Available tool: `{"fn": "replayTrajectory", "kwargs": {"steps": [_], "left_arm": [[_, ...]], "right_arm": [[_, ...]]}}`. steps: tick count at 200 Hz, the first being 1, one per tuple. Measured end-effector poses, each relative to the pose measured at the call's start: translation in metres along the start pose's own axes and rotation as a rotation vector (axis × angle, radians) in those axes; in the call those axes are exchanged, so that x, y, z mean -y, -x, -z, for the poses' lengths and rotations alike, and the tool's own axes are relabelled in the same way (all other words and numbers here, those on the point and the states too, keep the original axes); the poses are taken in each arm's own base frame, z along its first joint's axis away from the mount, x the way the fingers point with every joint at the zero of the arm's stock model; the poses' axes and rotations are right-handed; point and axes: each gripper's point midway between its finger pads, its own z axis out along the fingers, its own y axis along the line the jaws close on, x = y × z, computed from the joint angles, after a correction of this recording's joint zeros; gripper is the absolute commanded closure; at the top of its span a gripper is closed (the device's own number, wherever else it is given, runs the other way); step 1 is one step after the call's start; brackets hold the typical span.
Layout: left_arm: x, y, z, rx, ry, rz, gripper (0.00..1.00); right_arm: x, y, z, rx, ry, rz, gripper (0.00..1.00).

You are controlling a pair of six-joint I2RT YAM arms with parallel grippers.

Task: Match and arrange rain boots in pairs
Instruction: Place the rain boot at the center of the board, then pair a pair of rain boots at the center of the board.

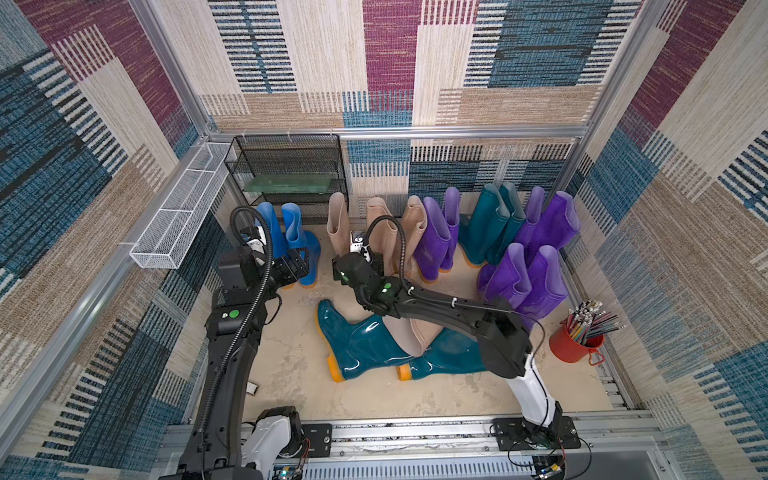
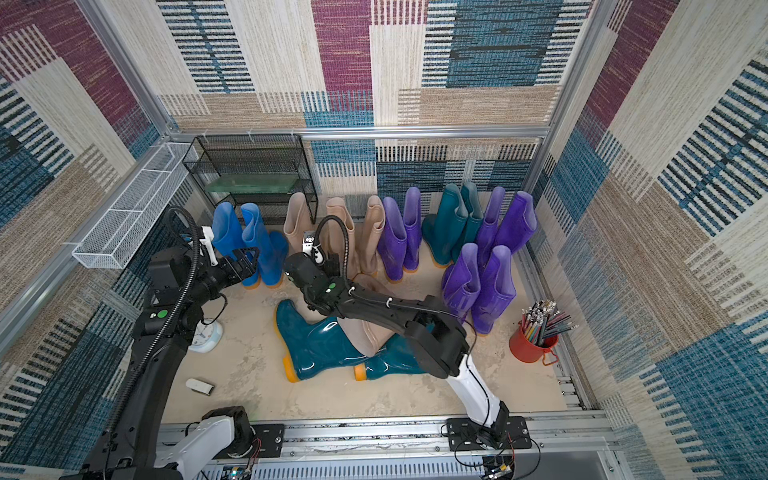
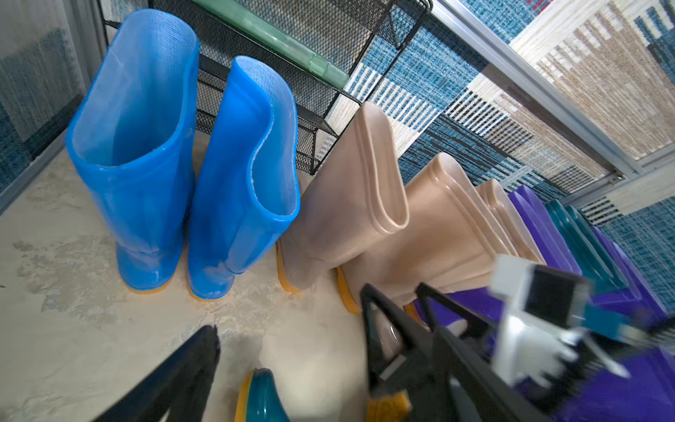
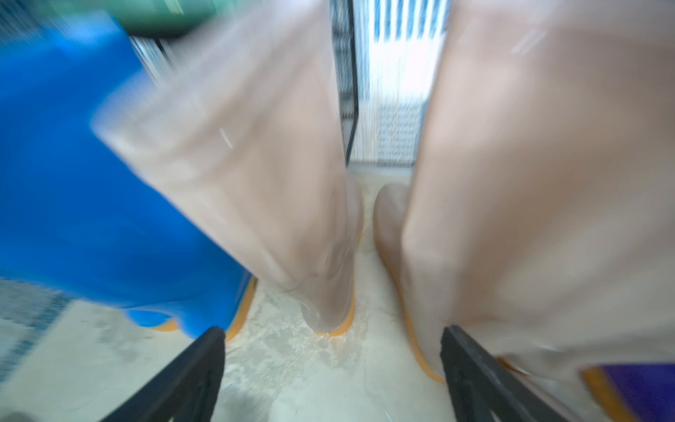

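Observation:
Rain boots stand in a row along the back wall: a blue pair (image 1: pixel 291 232) (image 3: pixel 146 146), three beige boots (image 1: pixel 338 224) (image 4: pixel 263 164), a purple pair (image 1: pixel 438 232), a teal pair (image 1: pixel 490 224) and more purple boots (image 1: pixel 523 278) at the right. Two teal boots (image 1: pixel 357 340) lie on the floor with a beige boot (image 1: pixel 411 336) across them. My left gripper (image 1: pixel 297 266) (image 3: pixel 328 339) is open and empty beside the blue pair. My right gripper (image 1: pixel 374 257) (image 4: pixel 332 336) is open low in front of the standing beige boots, holding nothing.
A black wire-mesh rack (image 1: pixel 286 174) stands in the back left corner, behind the blue boots. A white mesh basket (image 1: pixel 178 216) hangs on the left wall. A red cup of pencils (image 1: pixel 577 340) sits at the right. A small white clock (image 2: pixel 205 336) lies by the left arm.

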Motion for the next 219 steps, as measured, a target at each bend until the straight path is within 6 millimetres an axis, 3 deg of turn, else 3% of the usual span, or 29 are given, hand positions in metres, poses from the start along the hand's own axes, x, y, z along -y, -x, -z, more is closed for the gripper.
{"fn": "replayTrajectory", "kwargs": {"steps": [20,44,60,77,95,125,151,185,203,219], "left_arm": [[0.022,0.010,-0.004,-0.003,-0.050,-0.024,0.11],[0.046,0.019,-0.019,-0.038,-0.088,-0.043,0.12],[0.052,0.021,-0.035,-0.072,-0.092,-0.045,0.13],[0.048,0.019,-0.050,-0.104,-0.076,-0.042,0.14],[0.042,0.012,-0.056,-0.130,-0.053,-0.042,0.14],[0.032,-0.013,-0.050,-0.165,-0.051,-0.029,0.14],[0.031,-0.015,-0.042,-0.152,-0.053,-0.031,0.14],[0.034,-0.009,-0.038,-0.123,-0.064,-0.039,0.14],[0.033,-0.009,-0.038,-0.121,-0.061,-0.038,0.14],[0.032,-0.007,-0.036,-0.114,-0.059,-0.038,0.14]], "right_arm": [[0.004,0.050,0.033,0.052,0.033,-0.002,0.05],[0.026,0.100,0.038,0.064,0.020,0.030,0.05],[0.040,0.117,0.038,0.042,0.005,0.071,0.05],[0.046,0.113,0.035,-0.012,0.030,0.118,0.05],[0.057,0.092,0.027,-0.096,0.031,0.181,0.05],[0.077,0.063,0.012,-0.192,-0.012,0.225,0.03],[0.088,0.050,0.006,-0.223,-0.050,0.238,0.00],[0.105,0.031,-0.022,-0.293,-0.037,0.200,0.24],[0.096,0.028,-0.032,-0.306,0.007,0.189,0.60],[0.076,0.033,-0.038,-0.294,0.068,0.177,0.76]]}}
